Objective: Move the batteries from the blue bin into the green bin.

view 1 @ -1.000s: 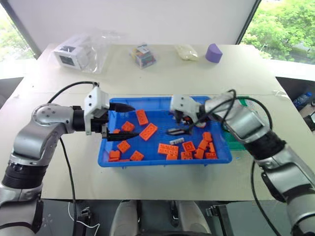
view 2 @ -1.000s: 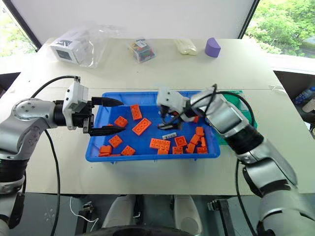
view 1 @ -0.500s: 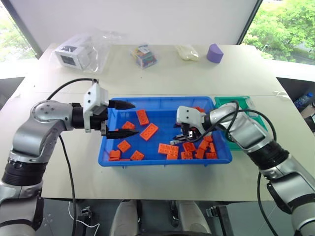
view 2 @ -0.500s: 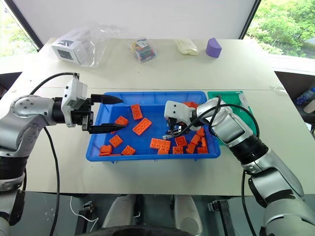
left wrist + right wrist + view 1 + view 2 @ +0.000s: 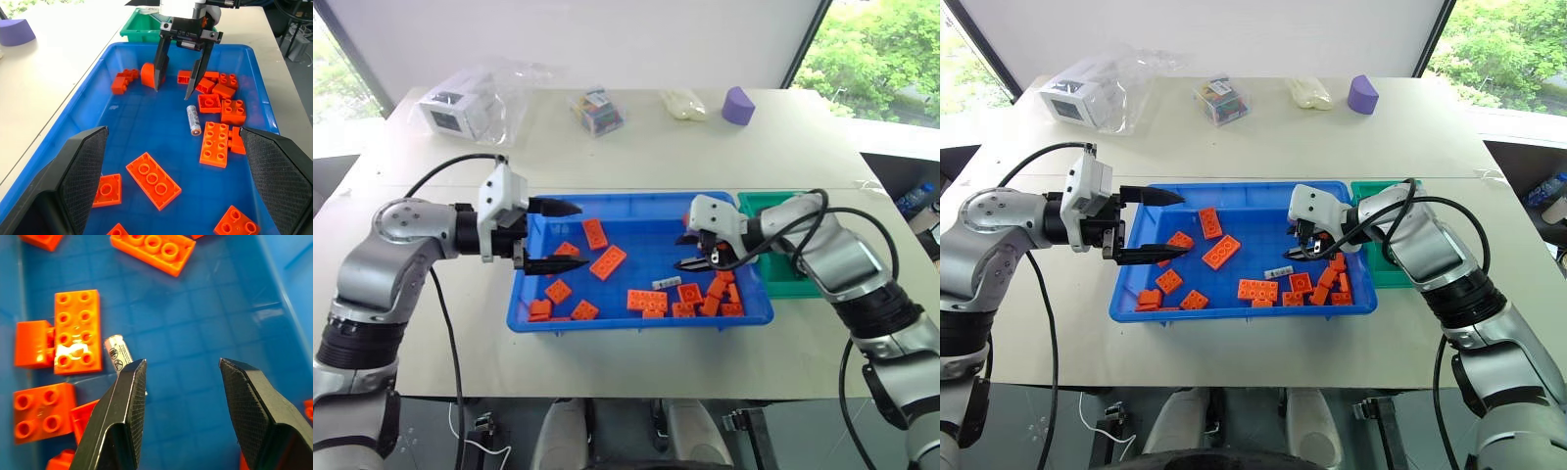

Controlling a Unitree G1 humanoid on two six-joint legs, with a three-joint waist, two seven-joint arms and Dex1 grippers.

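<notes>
The blue bin sits in front of me with one battery lying flat on its floor among several orange bricks. The same battery shows beside a long brick, and partly behind one finger as the battery. My right gripper hovers over the bin's right part, just beyond the battery, open with nothing between its fingers. The left gripper is open and empty over the bin's left end. To the right, touching the blue bin, stands the green bin, partly hidden by my right arm.
At the table's far side lie a clear plastic bag with a white box, a small colourful pack, a pale bag and a purple block. Bare tabletop surrounds the bins.
My right gripper dropped toward the battery, narrowed its fingers, then moved right toward the green bin without it. The battery stays on the bin floor. The left arm has not moved.
</notes>
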